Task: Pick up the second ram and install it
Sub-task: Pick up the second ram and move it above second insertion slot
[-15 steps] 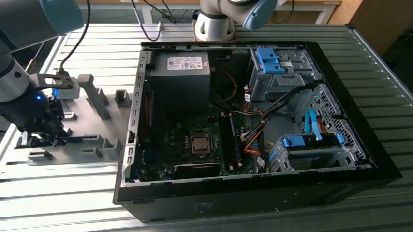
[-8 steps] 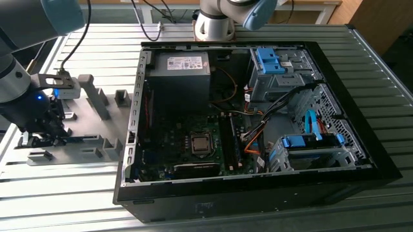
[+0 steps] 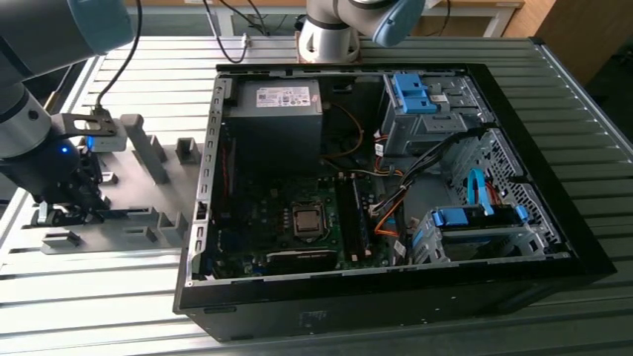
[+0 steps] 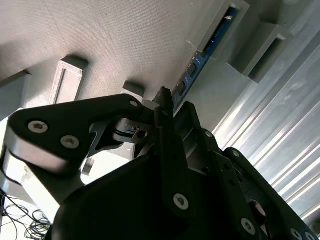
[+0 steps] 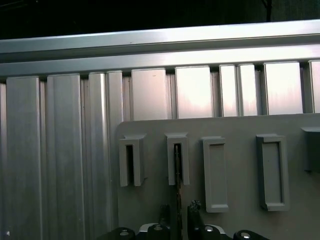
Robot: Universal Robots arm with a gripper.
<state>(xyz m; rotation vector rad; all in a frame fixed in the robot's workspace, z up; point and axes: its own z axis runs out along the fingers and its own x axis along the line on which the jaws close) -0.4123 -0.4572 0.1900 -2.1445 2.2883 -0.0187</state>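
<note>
One arm at work, one stick concerned.

Exterior view:
- The gripper (image 3: 67, 213) is down at the frame's left edge, over the grey holder plate (image 3: 133, 202).
- The plate lies on the ribbed aluminium table (image 3: 99, 297).
- The open computer case (image 3: 396, 300) sits centre and right, well apart from the gripper.
- The motherboard (image 3: 287, 215) is exposed in the case floor, lower centre.

First wrist view:
- The second ram (image 5: 177, 167) shows edge-on, seated in the slot of a grey holder block (image 5: 185, 160).
- The fingers (image 5: 194, 212) stand one on either side of the stick, narrowly parted.
- A sliver of gap shows on each side, so the stick is not clamped.

Second wrist view:
- The blue stick runs from its holder down to between the fingertips.
- It sits in its slot, not lifted.
</note>
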